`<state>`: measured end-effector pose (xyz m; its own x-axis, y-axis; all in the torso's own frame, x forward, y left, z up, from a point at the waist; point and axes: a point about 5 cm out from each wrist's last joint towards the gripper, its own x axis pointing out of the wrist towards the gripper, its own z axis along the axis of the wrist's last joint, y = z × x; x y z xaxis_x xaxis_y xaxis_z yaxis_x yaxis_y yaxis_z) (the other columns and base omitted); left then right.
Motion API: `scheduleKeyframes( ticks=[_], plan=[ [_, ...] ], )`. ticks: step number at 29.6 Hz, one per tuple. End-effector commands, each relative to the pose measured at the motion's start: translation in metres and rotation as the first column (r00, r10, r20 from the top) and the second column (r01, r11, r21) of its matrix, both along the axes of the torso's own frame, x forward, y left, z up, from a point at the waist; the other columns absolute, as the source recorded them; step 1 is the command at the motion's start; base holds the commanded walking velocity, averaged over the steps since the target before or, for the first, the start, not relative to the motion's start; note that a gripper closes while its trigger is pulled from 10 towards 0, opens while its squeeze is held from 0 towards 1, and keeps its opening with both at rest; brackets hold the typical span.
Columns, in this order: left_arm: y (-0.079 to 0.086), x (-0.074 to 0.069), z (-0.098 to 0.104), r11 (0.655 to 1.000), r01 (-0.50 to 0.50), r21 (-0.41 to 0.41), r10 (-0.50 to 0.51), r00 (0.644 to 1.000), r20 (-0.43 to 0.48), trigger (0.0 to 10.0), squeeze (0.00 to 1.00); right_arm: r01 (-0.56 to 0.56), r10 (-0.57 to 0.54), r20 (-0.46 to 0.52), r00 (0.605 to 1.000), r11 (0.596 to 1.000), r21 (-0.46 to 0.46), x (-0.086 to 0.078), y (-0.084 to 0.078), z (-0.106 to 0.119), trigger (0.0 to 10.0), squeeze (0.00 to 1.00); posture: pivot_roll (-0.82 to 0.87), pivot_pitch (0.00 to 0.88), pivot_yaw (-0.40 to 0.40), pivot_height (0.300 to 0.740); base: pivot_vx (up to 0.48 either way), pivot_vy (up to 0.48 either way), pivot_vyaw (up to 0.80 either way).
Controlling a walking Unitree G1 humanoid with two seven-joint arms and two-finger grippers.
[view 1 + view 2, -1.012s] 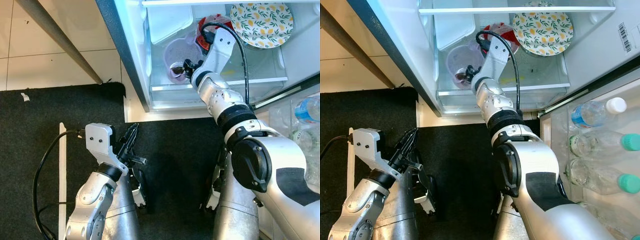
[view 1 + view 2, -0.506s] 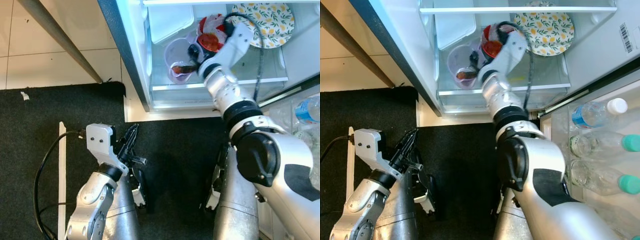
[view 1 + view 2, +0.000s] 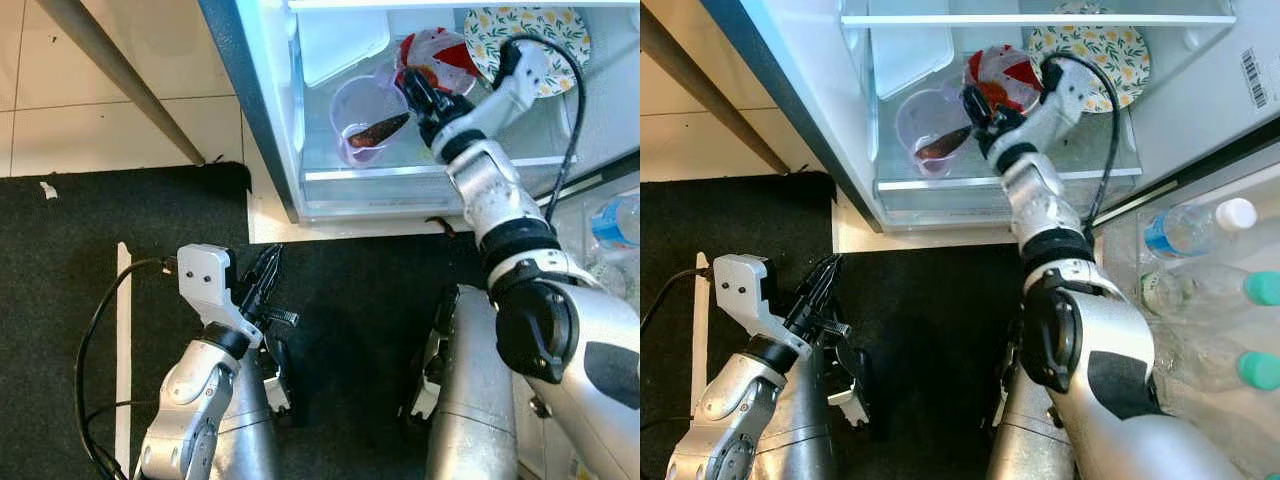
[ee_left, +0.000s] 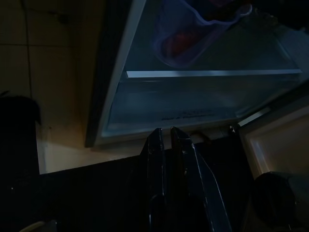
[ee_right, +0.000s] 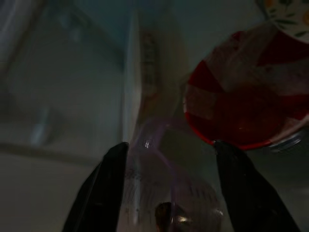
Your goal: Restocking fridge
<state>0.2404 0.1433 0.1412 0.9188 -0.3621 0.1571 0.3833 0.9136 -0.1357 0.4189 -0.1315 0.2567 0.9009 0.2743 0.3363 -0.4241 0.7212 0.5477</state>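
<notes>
Now the jug (image 3: 368, 117), a clear purple-tinted plastic one, stands upright on the fridge's glass shelf (image 3: 520, 135), mouth up, with something reddish-brown resting inside it (image 3: 378, 131). It sits toward the left of the shelf, just beside a red-and-white bowl (image 3: 436, 55) and below a white lidded box (image 3: 340, 40); a yellow leaf-patterned plate (image 3: 530, 30) stands further right, well apart from it.

The right tool (image 3: 415, 100) is inside the fridge, close against the jug's right rim and in front of the bowl. In the right wrist view its two black fingers (image 5: 104, 193) stand wide apart, with the jug's wall (image 5: 164, 174) between them and nothing clamped. Whether a finger touches the rim cannot be told.

By my reading, the jug is light, thin-walled and slick, so it would flex and could skid on the glass if pinched hard. The rim or the wall near the mouth looks the best hold, with one finger inside and one outside; standing upright, it may spill its contents if turned carelessly, and the bowl beside it leaves little room.

The left tool (image 3: 262, 290) hangs idle low by the robot's body over the dark mat (image 3: 80, 240), fingers (image 4: 161, 159) nearly together and empty. Bottles (image 3: 1200, 225) stand in the door rack on the right.
</notes>
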Motion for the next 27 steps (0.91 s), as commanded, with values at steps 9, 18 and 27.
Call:
scheduleKeyframes(
  ticks=[9,18,27],
  plan=[
    [-0.002,-0.004,-0.012,1.0,-0.004,-0.015,0.003,0.999,-0.047,10.0,0.0,-0.302,0.305,0.175,0.936,0.952,-0.043,-0.025,0.005,-0.021,0.0,0.0,0.14,0.599,-0.059,0.365,0.0,0.0,0.0],
    [0.0,-0.004,-0.012,1.0,-0.007,-0.015,0.006,0.999,-0.044,10.0,0.0,-0.595,0.633,-0.028,0.773,0.709,-0.378,-0.06,0.059,-0.081,0.0,0.0,0.15,0.601,-0.057,0.365,0.0,0.0,0.0],
    [0.005,-0.005,-0.011,1.0,-0.018,-0.001,0.018,0.999,-0.04,10.0,0.0,-0.497,0.482,-0.187,0.856,0.666,-0.557,-0.051,0.065,-0.099,10.0,0.0,0.16,0.6,-0.054,0.365,0.0,0.0,0.0]
  ],
)
